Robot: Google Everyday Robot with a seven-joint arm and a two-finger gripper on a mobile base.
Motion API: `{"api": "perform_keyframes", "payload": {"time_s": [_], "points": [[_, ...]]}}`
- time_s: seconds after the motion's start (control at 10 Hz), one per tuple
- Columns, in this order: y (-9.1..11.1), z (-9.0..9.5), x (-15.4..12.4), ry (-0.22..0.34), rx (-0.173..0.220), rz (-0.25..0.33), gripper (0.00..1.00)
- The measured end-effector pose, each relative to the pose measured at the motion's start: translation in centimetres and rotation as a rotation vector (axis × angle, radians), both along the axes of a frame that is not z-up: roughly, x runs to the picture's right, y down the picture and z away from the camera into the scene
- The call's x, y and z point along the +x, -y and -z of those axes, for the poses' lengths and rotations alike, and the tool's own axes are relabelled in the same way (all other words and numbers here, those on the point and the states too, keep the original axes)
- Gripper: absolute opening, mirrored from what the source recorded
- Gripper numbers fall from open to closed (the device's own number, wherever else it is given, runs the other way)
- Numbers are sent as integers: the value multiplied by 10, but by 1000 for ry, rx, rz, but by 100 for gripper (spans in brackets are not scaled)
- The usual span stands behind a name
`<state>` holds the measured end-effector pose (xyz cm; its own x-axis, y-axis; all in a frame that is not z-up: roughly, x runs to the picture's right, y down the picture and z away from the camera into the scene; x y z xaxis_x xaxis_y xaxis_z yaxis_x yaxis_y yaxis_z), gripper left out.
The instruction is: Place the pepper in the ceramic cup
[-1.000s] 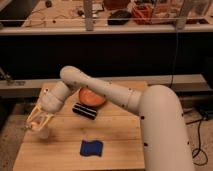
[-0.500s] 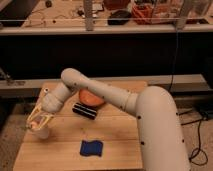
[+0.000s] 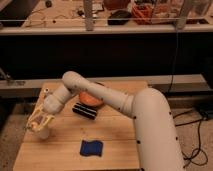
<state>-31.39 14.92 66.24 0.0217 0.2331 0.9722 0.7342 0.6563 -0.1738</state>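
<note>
My gripper [image 3: 39, 122] hangs at the left side of the wooden table [image 3: 120, 150], directly over a small white ceramic cup [image 3: 43, 133] and well above its rim. The cup stands upright near the table's left edge, its mouth hidden by the gripper. The pepper is hidden; I cannot tell whether it is in the gripper or in the cup. My arm [image 3: 100, 95] reaches in from the right, across the middle of the table.
A shallow orange bowl [image 3: 91, 99] sits at the back centre, partly behind the arm. A black ridged object [image 3: 85, 111] lies just in front of it. A blue cloth or sponge [image 3: 91, 148] lies near the front centre. A cluttered shelf stands behind.
The gripper has lowered slightly towards the cup; the arm has sunk a little with it. Nothing else has moved.
</note>
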Motion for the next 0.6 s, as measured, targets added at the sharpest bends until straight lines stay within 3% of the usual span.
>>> {"api": "perform_keyframes", "payload": {"time_s": [0.5,0.6], "points": [[-1,-9,-3,-13,-16,-19,74],[-2,-10,-2,-19,-15,-16,79]]}}
